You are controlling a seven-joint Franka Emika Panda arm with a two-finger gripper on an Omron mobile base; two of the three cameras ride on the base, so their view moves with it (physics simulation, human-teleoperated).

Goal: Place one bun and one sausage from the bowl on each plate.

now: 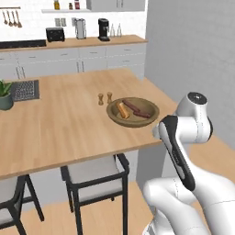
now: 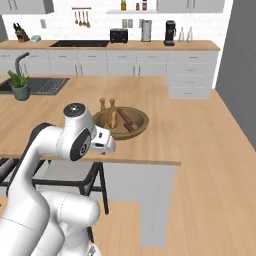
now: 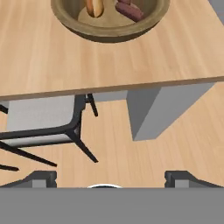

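Observation:
The brown wooden bowl (image 1: pixel 111 111) (image 2: pixel 138 130) (image 3: pixel 109 36) sits near the island's front right corner. A tan bun (image 1: pixel 122 110) (image 2: pixel 113 119) (image 3: pixel 94 6) and two dark red sausages (image 1: pixel 138 109) (image 2: pixel 126 119) (image 3: pixel 129 12) lie in it. My gripper (image 3: pixel 112 178) (image 2: pixel 103 141) hangs just off the table's front edge, short of the bowl and over the floor. Its fingertips (image 3: pixel 43 177) stand wide apart, open, with nothing between them. The plates are out of view.
Two small wooden shakers (image 1: pixel 104 98) (image 2: pixel 107 105) stand just behind the bowl. A dark-framed chair (image 1: pixel 94 176) (image 3: pixel 43 120) is tucked under the island's front edge. A potted plant (image 1: pixel 4 95) (image 2: pixel 20 85) and a sink mat (image 1: pixel 25 90) lie at the far left.

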